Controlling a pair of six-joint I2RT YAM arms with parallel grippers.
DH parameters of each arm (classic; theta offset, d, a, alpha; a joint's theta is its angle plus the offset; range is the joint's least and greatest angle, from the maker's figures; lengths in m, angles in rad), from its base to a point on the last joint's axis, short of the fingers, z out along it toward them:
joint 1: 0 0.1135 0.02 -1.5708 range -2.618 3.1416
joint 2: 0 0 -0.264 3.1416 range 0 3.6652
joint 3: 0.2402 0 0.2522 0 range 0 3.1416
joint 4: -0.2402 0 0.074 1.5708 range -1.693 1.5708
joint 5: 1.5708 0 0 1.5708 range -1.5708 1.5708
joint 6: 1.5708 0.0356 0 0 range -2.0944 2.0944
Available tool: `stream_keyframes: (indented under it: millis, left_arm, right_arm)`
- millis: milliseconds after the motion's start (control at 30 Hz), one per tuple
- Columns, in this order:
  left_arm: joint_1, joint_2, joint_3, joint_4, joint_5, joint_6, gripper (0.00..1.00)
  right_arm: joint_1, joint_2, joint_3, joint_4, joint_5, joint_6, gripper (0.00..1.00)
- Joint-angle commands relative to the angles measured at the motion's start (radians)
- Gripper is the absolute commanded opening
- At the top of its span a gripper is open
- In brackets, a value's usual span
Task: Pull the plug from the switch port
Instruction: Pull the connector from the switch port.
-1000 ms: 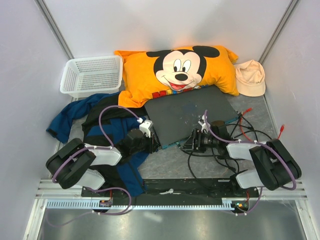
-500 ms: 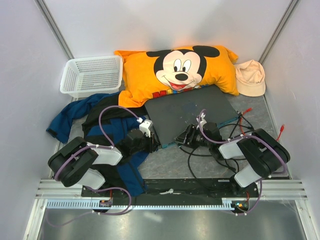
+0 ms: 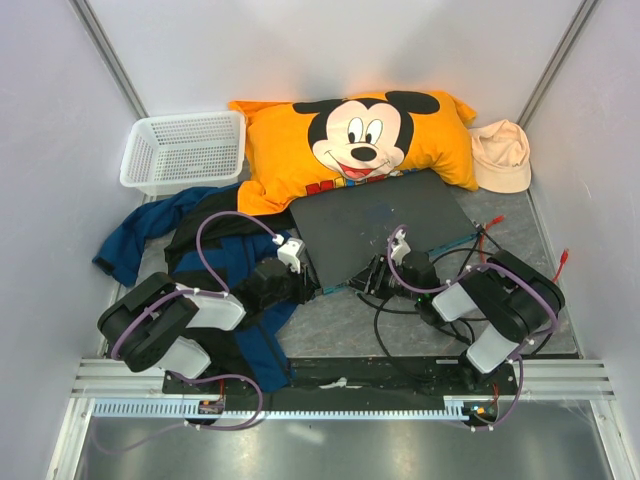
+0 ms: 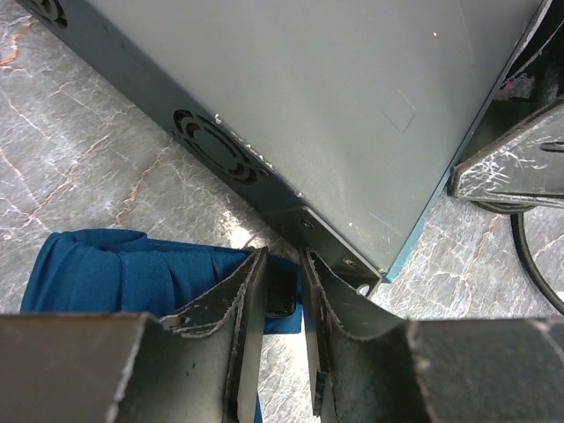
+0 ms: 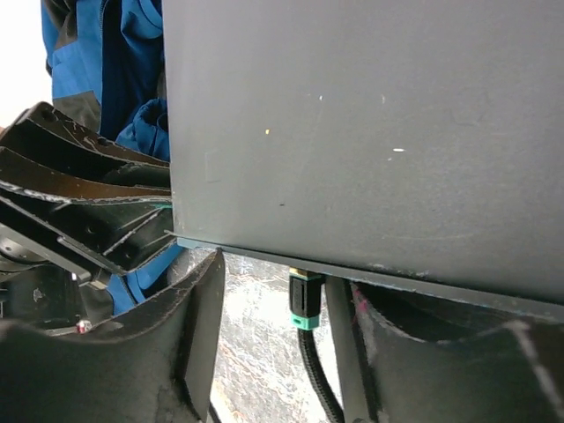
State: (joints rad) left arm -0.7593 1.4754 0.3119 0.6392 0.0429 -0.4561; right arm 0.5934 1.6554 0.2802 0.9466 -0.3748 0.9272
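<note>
The dark grey switch (image 3: 380, 225) lies flat in the middle, its back edge against the pillow. It also shows in the left wrist view (image 4: 335, 106) and the right wrist view (image 5: 370, 123). A black plug with a green band (image 5: 304, 300) sits in a port on its front edge, and a black braided cable hangs from it. My right gripper (image 5: 278, 273) is open, its fingers either side of the plug without touching it; it also shows in the top view (image 3: 368, 276). My left gripper (image 4: 284, 256) stands at the switch's front-left corner (image 3: 305, 288), jaws a narrow gap apart, holding nothing.
An orange Mickey Mouse pillow (image 3: 350, 140) lies behind the switch. A white basket (image 3: 185, 150) stands at the back left and a cream hat (image 3: 500, 155) at the back right. Blue clothing (image 3: 200, 250) lies under the left arm. Black and red cables (image 3: 480, 255) lie right of the switch.
My right arm has moved left and forward along the switch's front edge, bringing its gripper up to the ports. The left arm has barely moved.
</note>
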Motion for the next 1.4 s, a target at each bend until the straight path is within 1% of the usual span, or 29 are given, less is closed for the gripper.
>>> stream_keyframes:
  millis: [0, 33, 67, 100, 167, 267, 333, 433, 467, 500, 533, 567, 700, 733, 767, 867, 933, 1033, 1100, 1167, 1200, 1267, 1333, 1367]
  left_arm:
    - [-0.064, 0.039, 0.039, 0.027, 0.121, -0.047, 0.34]
    - [-0.064, 0.036, 0.036, 0.028, 0.120, -0.043, 0.34]
    - [-0.063, 0.034, 0.032, 0.030, 0.120, -0.041, 0.34]
    - [-0.063, 0.028, 0.030, 0.028, 0.115, -0.038, 0.34]
    - [-0.064, 0.026, 0.026, 0.036, 0.118, -0.038, 0.34]
    - [-0.063, 0.031, 0.026, 0.040, 0.121, -0.047, 0.34]
    - [-0.063, 0.029, 0.026, 0.040, 0.124, -0.046, 0.34]
    - [-0.063, 0.022, 0.020, 0.039, 0.118, -0.035, 0.35]
    - [-0.063, 0.022, 0.018, 0.040, 0.111, -0.026, 0.35]
    - [-0.063, 0.023, 0.018, 0.036, 0.110, -0.024, 0.35]
    - [-0.063, 0.025, 0.021, 0.033, 0.109, -0.021, 0.35]
    - [-0.063, 0.026, 0.021, 0.033, 0.109, -0.021, 0.35]
    - [-0.063, 0.033, 0.026, 0.033, 0.115, -0.023, 0.36]
    - [-0.063, 0.034, 0.027, 0.031, 0.114, -0.023, 0.36]
    - [-0.063, 0.031, 0.027, 0.031, 0.115, -0.021, 0.36]
    - [-0.063, 0.029, 0.024, 0.031, 0.114, -0.021, 0.36]
    - [-0.063, 0.034, 0.026, 0.033, 0.114, -0.019, 0.36]
    - [-0.063, 0.037, 0.029, 0.033, 0.109, -0.021, 0.36]
    - [-0.063, 0.042, 0.033, 0.033, 0.109, -0.027, 0.36]
    - [-0.063, 0.045, 0.038, 0.028, 0.109, -0.042, 0.36]
    - [-0.063, 0.046, 0.039, 0.027, 0.110, -0.047, 0.36]
    - [-0.064, 0.056, 0.041, 0.028, 0.120, -0.056, 0.36]
    - [-0.064, 0.068, 0.039, 0.030, 0.120, -0.059, 0.36]
    - [-0.064, 0.069, 0.041, 0.030, 0.123, -0.056, 0.36]
  right_arm:
    - [0.039, 0.073, 0.013, -0.144, -0.088, -0.039, 0.53]
    - [0.034, 0.073, 0.011, -0.153, -0.082, -0.054, 0.54]
    - [0.026, 0.069, 0.005, -0.225, -0.066, -0.070, 0.54]
    - [0.017, 0.060, -0.002, -0.251, -0.035, -0.103, 0.56]
    - [-0.013, 0.037, -0.022, -0.310, -0.024, -0.128, 0.56]
    - [-0.049, 0.035, -0.018, -0.318, -0.035, -0.151, 0.52]
    - [-0.055, 0.038, -0.015, -0.316, -0.045, -0.140, 0.52]
    - [-0.075, 0.014, -0.024, -0.315, -0.071, -0.125, 0.57]
    - [-0.079, 0.001, -0.026, -0.313, -0.113, -0.134, 0.56]
    - [-0.084, -0.008, -0.026, -0.324, -0.127, -0.148, 0.52]
    - [-0.095, -0.016, -0.030, -0.331, -0.131, -0.152, 0.44]
    - [-0.096, -0.014, -0.032, -0.336, -0.136, -0.153, 0.41]
    - [-0.101, 0.052, -0.010, -0.319, -0.116, -0.151, 0.41]
    - [-0.102, 0.067, 0.010, -0.319, -0.108, -0.137, 0.41]
    - [-0.104, 0.084, 0.019, -0.275, -0.110, -0.105, 0.41]
    - [-0.103, 0.122, 0.060, -0.224, -0.115, -0.056, 0.41]
    - [-0.104, 0.136, 0.071, -0.224, -0.098, -0.008, 0.40]
    - [-0.102, 0.127, 0.065, -0.250, -0.072, -0.017, 0.37]
    - [-0.102, 0.123, 0.079, -0.327, -0.050, -0.037, 0.34]
    - [-0.104, 0.122, 0.080, -0.426, 0.017, 0.024, 0.36]
    - [-0.106, 0.127, 0.088, -0.452, 0.033, 0.076, 0.42]
    - [-0.103, 0.138, 0.099, -0.494, 0.056, 0.123, 0.47]
    - [-0.103, 0.147, 0.111, -0.459, 0.056, 0.165, 0.47]
    - [-0.103, 0.158, 0.114, -0.442, 0.053, 0.168, 0.43]
